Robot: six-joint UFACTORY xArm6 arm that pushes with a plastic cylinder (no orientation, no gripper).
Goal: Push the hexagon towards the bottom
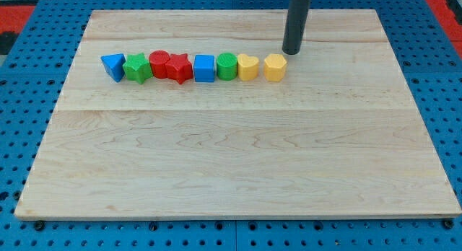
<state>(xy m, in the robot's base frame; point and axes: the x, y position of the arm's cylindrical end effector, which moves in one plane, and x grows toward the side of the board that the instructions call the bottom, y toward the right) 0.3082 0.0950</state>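
A yellow hexagon block [275, 66] ends a row of blocks on the wooden board [238, 164], at the row's right. My tip [291, 53] stands just above and to the right of the hexagon, very close to it. The dark rod rises from there out of the view's top.
Left of the hexagon the row runs: yellow heart-like block [247, 66], green cylinder [227, 65], blue cube [204, 68], red star [180, 68], red cylinder [159, 63], green star-like block [137, 68], blue triangle [112, 65]. A blue pegboard [22, 99] surrounds the board.
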